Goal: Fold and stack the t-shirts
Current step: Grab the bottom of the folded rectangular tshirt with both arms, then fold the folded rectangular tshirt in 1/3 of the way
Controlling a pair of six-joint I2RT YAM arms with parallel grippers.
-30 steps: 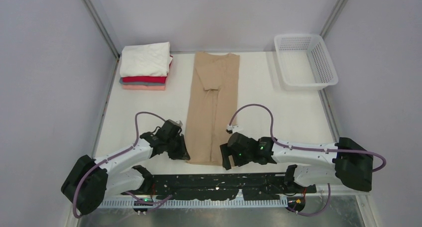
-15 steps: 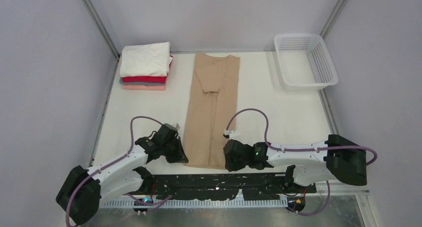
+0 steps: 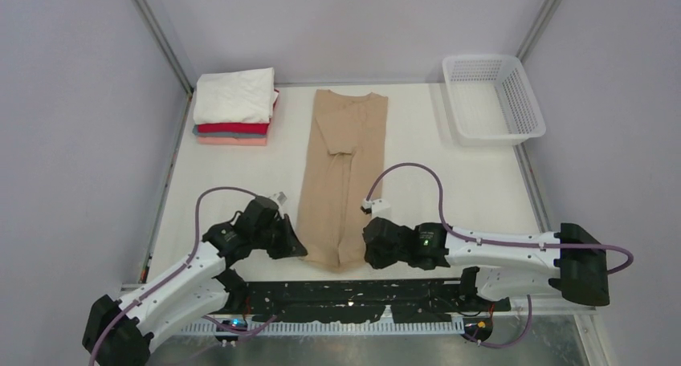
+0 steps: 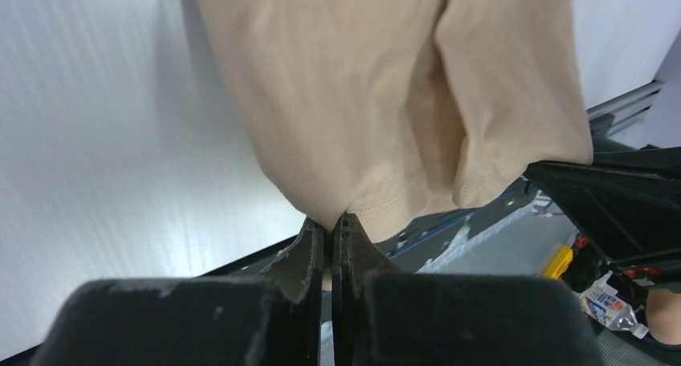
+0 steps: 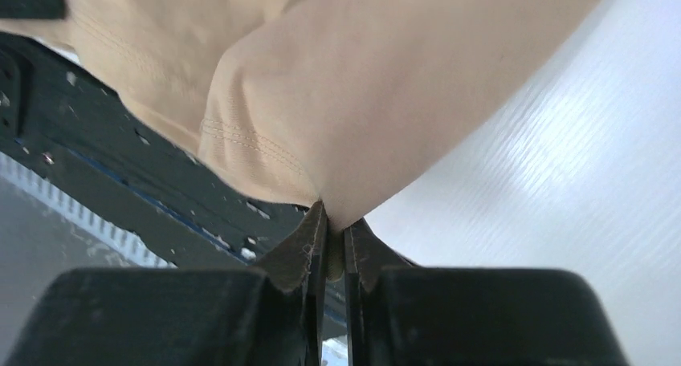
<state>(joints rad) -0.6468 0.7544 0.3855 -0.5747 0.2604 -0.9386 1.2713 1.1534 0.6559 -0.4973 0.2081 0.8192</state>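
Note:
A tan t-shirt (image 3: 344, 177) lies as a long narrow strip down the middle of the table, collar at the far end. My left gripper (image 3: 299, 250) is shut on its near left hem corner (image 4: 341, 209). My right gripper (image 3: 366, 252) is shut on the near right hem corner (image 5: 333, 205). The near end is lifted and bunched between the two grippers. A stack of folded t-shirts (image 3: 234, 107) sits at the far left: white on top, then red, grey and salmon-pink.
A white mesh basket (image 3: 491, 98) stands at the far right. Grey walls enclose the table on both sides. The black base rail (image 3: 353, 294) runs along the near edge, just in front of the lifted hem.
Both grippers have closed on the tan t-shirt's near hem corners and lifted them a little. The near end has narrowed and bunched.

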